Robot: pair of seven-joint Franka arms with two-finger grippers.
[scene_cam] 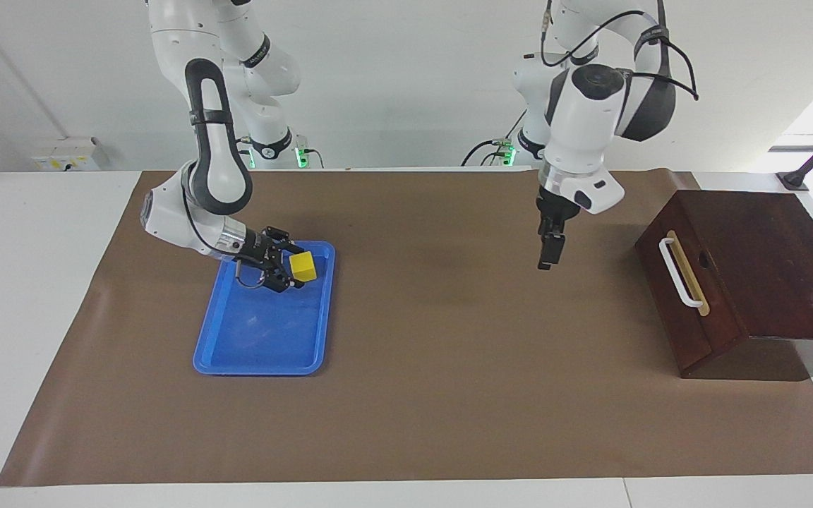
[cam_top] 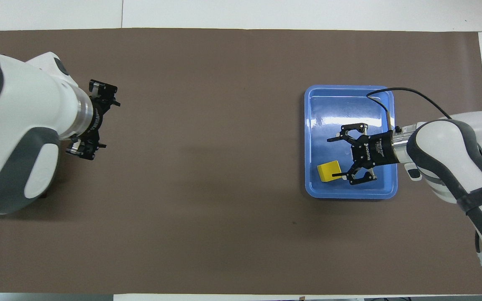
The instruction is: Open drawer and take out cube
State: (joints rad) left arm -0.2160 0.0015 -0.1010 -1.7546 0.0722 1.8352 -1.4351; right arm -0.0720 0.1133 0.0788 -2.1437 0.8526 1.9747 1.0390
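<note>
1. Where the mat [scene_cam: 420,395] meets the right arm's end of the table, you have the tray [scene_cam: 237,353], blue, lying flat with its long side running toward and away from the robots.
2. You see the cube [scene_cam: 302,266] in the tray, yellow, resting on the tray floor at the end nearest the robots, in the corner toward the table's middle.
3. You find the right gripper [scene_cam: 286,271] low over that same end of the tray, fingers spread apart and holding nothing. In the overhead view one fingertip [cam_top: 336,174] lies just beside the cube's edge; whether it touches the cube, you cannot tell.
4. You have the box [scene_cam: 752,261], dark wood, at the left arm's end of the table, with its front turned toward the table's middle.
5. You see the drawer [scene_cam: 675,303] pushed in, flush with the box. Its white handle [scene_cam: 676,271] runs along a tan strip and nothing grips it.
6. You find the left gripper [scene_cam: 546,255] up in the air over bare mat, between the box and the tray and well apart from the handle. It points down, fingers apart in the overhead view [cam_top: 92,121], holding nothing.
</note>
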